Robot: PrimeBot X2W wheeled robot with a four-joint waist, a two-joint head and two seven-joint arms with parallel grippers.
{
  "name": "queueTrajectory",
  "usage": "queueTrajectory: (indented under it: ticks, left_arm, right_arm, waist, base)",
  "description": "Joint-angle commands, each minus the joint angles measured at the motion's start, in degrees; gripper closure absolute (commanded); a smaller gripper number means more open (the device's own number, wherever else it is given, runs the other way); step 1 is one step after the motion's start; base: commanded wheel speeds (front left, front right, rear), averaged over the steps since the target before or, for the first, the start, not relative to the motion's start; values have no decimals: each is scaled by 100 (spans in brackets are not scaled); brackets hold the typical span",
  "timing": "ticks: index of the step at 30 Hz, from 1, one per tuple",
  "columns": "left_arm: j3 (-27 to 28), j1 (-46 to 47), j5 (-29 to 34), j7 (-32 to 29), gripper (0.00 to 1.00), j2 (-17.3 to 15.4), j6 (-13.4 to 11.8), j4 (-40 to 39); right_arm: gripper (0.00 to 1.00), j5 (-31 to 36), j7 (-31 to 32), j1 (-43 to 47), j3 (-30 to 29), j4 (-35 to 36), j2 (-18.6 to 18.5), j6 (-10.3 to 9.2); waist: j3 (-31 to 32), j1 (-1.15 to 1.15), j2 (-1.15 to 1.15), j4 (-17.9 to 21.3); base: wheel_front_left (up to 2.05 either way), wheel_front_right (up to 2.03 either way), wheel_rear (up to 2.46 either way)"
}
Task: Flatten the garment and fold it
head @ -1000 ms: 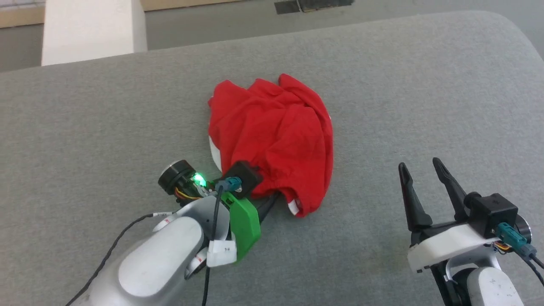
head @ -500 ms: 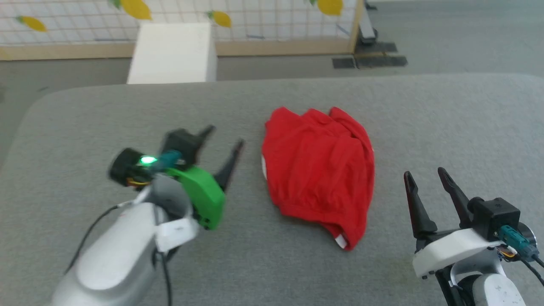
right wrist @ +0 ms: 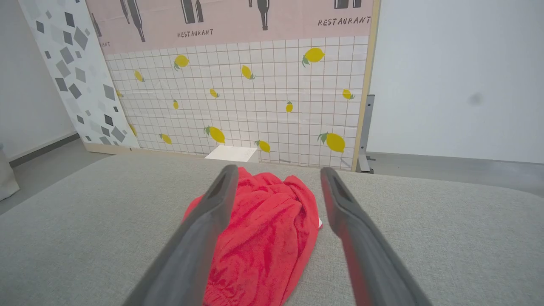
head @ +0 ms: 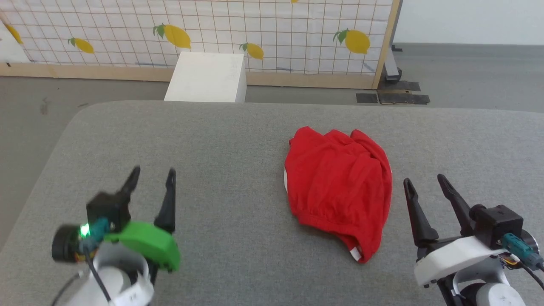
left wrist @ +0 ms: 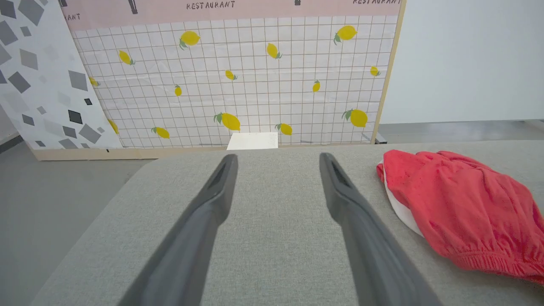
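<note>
Near edge, head view: the left gripper (head: 153,171) is seen at lower left with fingers spread wide and nothing between them, well apart from the cloth. The right gripper (head: 423,178) is at lower right, likewise spread and empty, just beside the cloth's right edge.

Mid-surface: the garment (head: 340,187) is found bunched in a rumpled heap on the grey padded surface (head: 221,140), right of centre. It is judged light, limp and unbreakable, likely to drag and sag rather than keep shape. A hold is best taken at the gathered waistband (left wrist: 488,260), where the layers are thicker.

The waistband gathers and a white edge (left wrist: 399,210) are resolved better in the left wrist view. The heap's height is given by the right wrist view, its outline by the head view.

Far: a white box (head: 207,76) and a lemon-print panel (head: 272,29) are noted. Lettering above the panel is added by the wrist views.
</note>
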State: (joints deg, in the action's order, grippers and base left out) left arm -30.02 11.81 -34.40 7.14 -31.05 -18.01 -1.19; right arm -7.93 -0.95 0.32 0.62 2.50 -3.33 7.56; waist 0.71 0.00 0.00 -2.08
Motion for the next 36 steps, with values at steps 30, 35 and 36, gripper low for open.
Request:
queueTrajectory:
  ticks: [30,35,36]
  left_arm:
    - [-623,-600,-139,-740,0,-79,-8,-837]
    - [-733,-225,-454,-1628,0,-209,199,-1193]
    - [-773,-99,-475,-1819,0,-243,251,-1246]
  right_arm:
    - [0,14,1,65,50,97,27,-8]
    - [0,58,-67,-58,55,152,32,-8]
    - [0,65,-86,-77,56,156,33,-8]
  waist:
    - [-599,0,0,351]
    - [-1046,0,0,580]
    - [-1108,0,0,613]
  base:
    - [0,0,0]
    - [0,0,0]
    - [0,0,0]
